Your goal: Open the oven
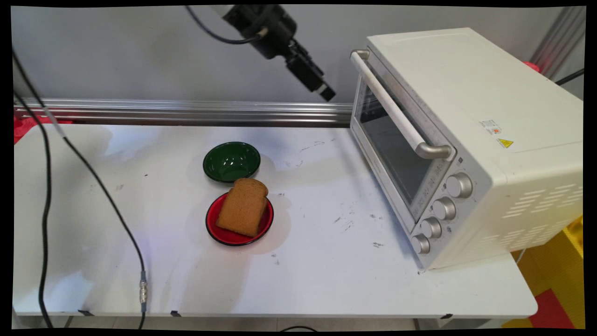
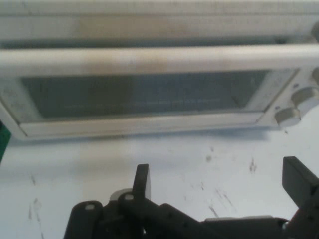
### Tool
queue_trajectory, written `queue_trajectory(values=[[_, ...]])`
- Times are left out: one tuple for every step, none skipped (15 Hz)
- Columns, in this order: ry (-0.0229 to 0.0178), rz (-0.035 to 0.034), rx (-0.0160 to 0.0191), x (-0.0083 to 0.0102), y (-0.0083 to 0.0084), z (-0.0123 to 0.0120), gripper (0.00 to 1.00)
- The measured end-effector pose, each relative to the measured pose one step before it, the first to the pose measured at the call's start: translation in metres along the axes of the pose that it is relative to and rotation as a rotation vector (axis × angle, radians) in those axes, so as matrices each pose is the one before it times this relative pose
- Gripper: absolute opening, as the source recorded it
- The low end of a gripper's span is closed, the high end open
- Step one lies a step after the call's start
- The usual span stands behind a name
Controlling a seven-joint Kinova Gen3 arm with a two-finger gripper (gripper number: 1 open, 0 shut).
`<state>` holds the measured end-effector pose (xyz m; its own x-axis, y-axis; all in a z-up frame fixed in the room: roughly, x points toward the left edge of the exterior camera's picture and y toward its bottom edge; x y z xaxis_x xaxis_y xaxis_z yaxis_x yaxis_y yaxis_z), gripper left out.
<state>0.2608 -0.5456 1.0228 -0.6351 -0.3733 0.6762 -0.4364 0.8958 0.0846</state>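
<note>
The black two-finger gripper [image 1: 326, 91] hung spread and empty, left of the cream metal toaster oven [image 1: 471, 140], nearest its long white door handle [image 1: 396, 112]. A brown toast slice [image 1: 242, 206] lay on a red plate [image 1: 219, 233], well left of the oven.

A toaster oven [image 1: 466, 140] stands on the right part of the table [image 1: 326, 270], its door [image 1: 396, 149] facing left with the handle [image 1: 396, 116] across its top. Four knobs [image 1: 440, 210] sit at the door's near end. Left of it, a bread slice [image 1: 242, 206] lies on a plate [image 1: 221, 233]; just behind sits a bowl [image 1: 231, 161]. The gripper [image 1: 322, 88] hangs above, facing the door.
</note>
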Motion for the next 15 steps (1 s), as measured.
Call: queue_trajectory(values=[[0.00034, 0.00317, 0.00191, 0.00516, -0.00093, 0.00367, 1.0], [0.00371, 0.00419, 0.00364, 0.00938, -0.00166, 0.00602, 1.0], [0.00349, 0.00224, 0.00277, 0.00752, -0.00119, 0.0049, 1.0], [0.00428, 0.00202, 0.00353, 0.00827, -0.00124, 0.0053, 1.0], [0.00461, 0.00168, 0.00324, 0.00721, -0.00117, 0.00447, 1.0], [0.00493, 0.00281, 0.00385, 0.00852, -0.00124, 0.00525, 1.0], [0.00286, 0.00263, 0.0022, 0.006, -0.00062, 0.00397, 1.0], [0.00142, 0.00175, 0.00101, 0.00364, -0.00043, 0.00254, 1.0], [0.00123, 0.00326, 0.00101, 0.0048, -0.00044, 0.00345, 1.0], [0.00005, 0.0028, 0.00063, 0.00357, -0.00032, 0.0028, 1.0], [0.00063, 0.00287, 0.0009, 0.00339, -0.0004, 0.00251, 1.0], [0.00117, 0.00333, 0.0008, 0.00362, -0.00046, 0.00276, 1.0], [0.00078, 0.00165, 0.00041, 0.00221, -0.00037, 0.00173, 1.0], [0.00233, 0.00292, 0.00067, 0.00407, -0.00066, 0.0032, 0.0], [0.00041, 0.00093, -0.00047, 0.00198, -0.00038, 0.00197, 0.0]])
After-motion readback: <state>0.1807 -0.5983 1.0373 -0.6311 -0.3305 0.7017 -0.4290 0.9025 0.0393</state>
